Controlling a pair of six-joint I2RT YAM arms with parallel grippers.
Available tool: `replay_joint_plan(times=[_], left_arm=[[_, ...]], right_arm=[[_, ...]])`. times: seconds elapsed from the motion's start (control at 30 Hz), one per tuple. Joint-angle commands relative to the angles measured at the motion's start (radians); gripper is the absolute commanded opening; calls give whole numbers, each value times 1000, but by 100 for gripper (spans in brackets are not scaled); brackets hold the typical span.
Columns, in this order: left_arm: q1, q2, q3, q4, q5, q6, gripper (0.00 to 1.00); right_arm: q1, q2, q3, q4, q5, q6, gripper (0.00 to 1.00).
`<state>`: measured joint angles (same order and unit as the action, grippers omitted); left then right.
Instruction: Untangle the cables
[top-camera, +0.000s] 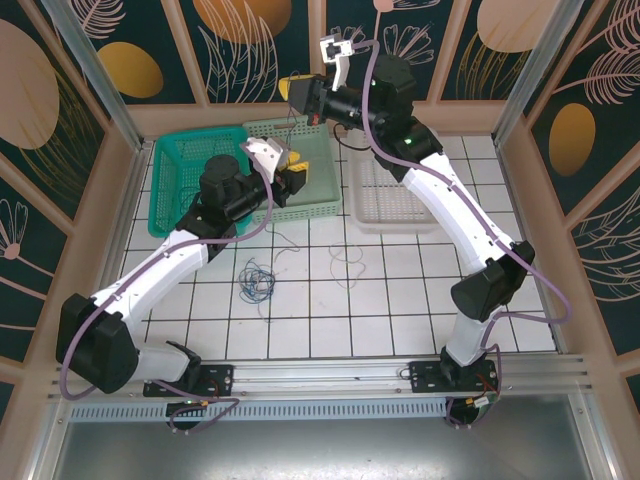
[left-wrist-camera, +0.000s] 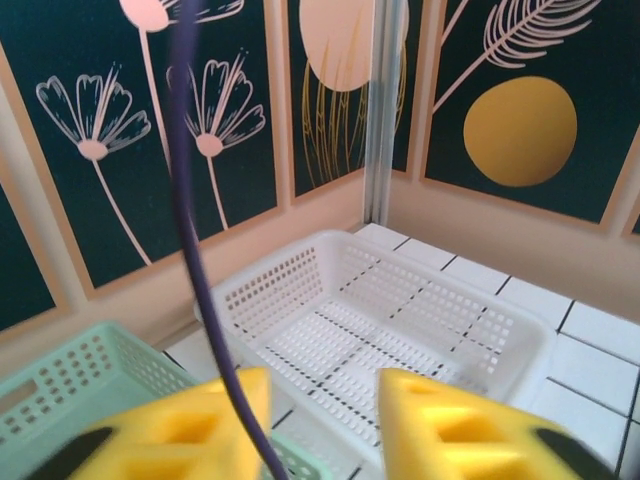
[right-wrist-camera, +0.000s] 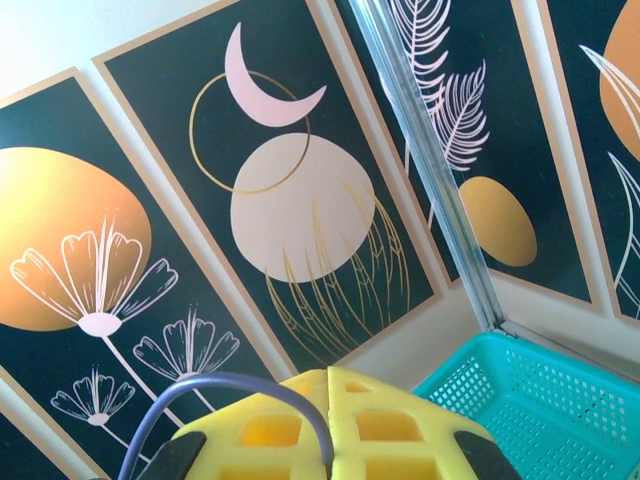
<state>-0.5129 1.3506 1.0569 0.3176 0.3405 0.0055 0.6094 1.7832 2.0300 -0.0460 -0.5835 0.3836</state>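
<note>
Now you are looking at the pale green basket (top-camera: 325, 172), the left gripper (top-camera: 285, 172) hovering above it, yellow fingers (left-wrist-camera: 200, 425) sitting narrowly apart, nothing seen between; the right gripper (top-camera: 298, 93) is hanging by the back wall, pressed closed; one cable is hanging from it, the others are lying on the tiles (top-camera: 400, 300), blue tangle (top-camera: 257, 282) near pale loop (top-camera: 350, 262)

Left gripper (left-wrist-camera: 322, 405) stands parted before a white basket (left-wrist-camera: 265, 295); purple cord (left-wrist-camera: 190, 250) crosses.
</note>
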Motion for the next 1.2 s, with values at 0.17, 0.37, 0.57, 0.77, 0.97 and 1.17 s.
replay_joint_plan(times=[0.17, 0.37, 0.57, 0.77, 0.97, 1.17], left_arm=[[-7, -63, -20, -13, -101, 41, 0], [8, -92, 13, -90, -340, 86, 0], [106, -119, 77, -131, -517, 107, 0], [208, -84, 143, -149, -565, 132, 0], [312, 19, 183, -124, -530, 145, 0], [389, 128, 201, -76, -501, 145, 0]], right_arm=[[-23, -31, -17, -28, -18, -14, 8], [-36, -37, -32, -120, 25, -75, 66], [-90, -64, -155, -222, 81, -124, 90], [-116, -140, -376, -237, 120, -174, 96], [-127, -290, -652, -137, 191, -195, 96], [-134, -435, -889, -72, 235, -195, 94]])
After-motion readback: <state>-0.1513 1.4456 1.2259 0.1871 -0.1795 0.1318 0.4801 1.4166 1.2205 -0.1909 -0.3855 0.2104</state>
